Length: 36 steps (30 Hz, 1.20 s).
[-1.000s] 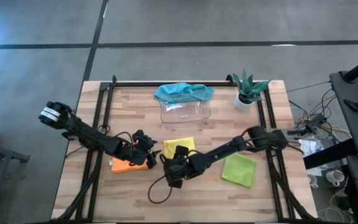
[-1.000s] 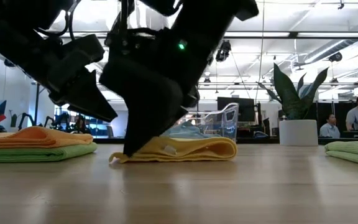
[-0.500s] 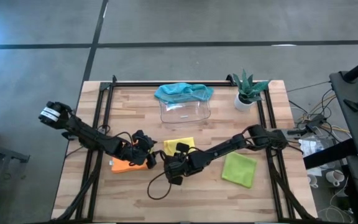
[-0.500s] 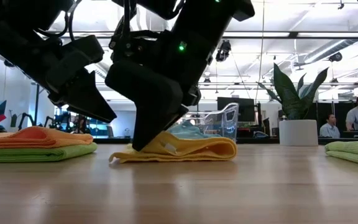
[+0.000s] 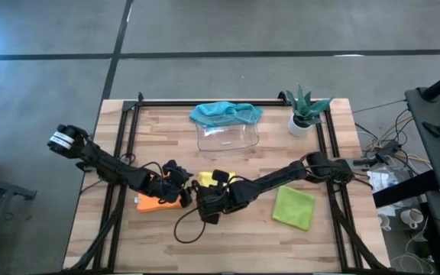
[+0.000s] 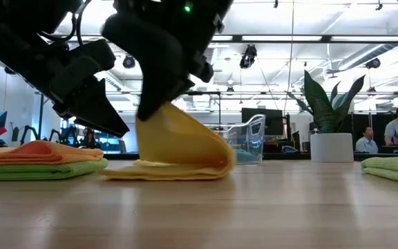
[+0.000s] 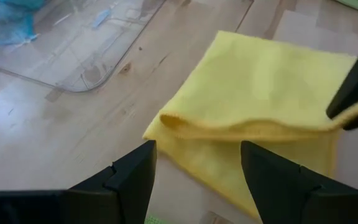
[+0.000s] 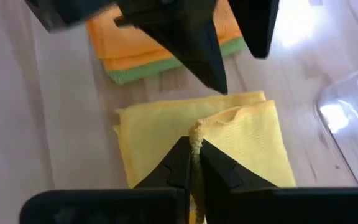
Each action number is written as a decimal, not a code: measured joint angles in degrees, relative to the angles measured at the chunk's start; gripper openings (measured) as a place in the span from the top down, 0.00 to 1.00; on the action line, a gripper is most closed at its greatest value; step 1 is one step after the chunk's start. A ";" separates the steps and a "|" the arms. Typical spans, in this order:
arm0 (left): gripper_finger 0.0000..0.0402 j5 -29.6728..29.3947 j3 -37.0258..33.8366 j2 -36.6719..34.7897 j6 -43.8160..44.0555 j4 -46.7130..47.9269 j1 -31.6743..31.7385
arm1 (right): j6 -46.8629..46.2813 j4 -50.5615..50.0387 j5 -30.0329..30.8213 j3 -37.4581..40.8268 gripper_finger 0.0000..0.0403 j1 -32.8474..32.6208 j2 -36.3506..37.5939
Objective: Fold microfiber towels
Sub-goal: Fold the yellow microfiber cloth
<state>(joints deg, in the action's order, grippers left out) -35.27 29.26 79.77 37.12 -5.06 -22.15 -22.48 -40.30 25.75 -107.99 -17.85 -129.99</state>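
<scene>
The right fingers [image 8: 194, 163] have just pinched shut on the yellow towel's [image 6: 178, 142] edge and lifted it, starting a fold, while the left fingers [image 7: 194, 171] hang wide.

The right gripper [image 8: 192, 163] has closed on the near edge of the yellow towel [image 6: 178, 149] and risen. That edge, flat on the table a second ago, is now lifted and curls over the lower layer.
</scene>
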 joint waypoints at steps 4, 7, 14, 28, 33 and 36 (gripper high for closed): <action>0.45 0.08 -0.02 0.00 0.00 -0.03 0.00 | -0.03 3.63 -0.11 1.21 0.97 0.30 -1.61; 0.45 1.07 -0.10 -0.04 0.01 0.06 -0.01 | -0.26 6.29 -0.20 2.65 0.97 0.42 -3.08; 0.45 2.44 -0.39 -0.11 0.05 1.36 -0.03 | -0.59 3.14 5.23 0.42 0.97 0.36 -1.17; 0.45 11.90 -0.39 -3.67 4.39 8.88 -0.63 | -0.65 9.05 10.35 -0.70 0.97 1.42 -2.29; 0.45 12.11 -0.55 -4.21 6.10 11.75 -1.27 | -0.66 10.66 5.68 -0.63 0.97 1.77 -5.04; 0.45 11.99 -0.47 -4.22 6.08 11.63 -1.27 | -1.29 10.92 3.92 -0.67 0.97 1.75 -6.55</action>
<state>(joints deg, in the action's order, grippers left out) -23.27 28.79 75.55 43.20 6.57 -23.42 -23.77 -29.37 29.66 -108.67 -16.09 -136.53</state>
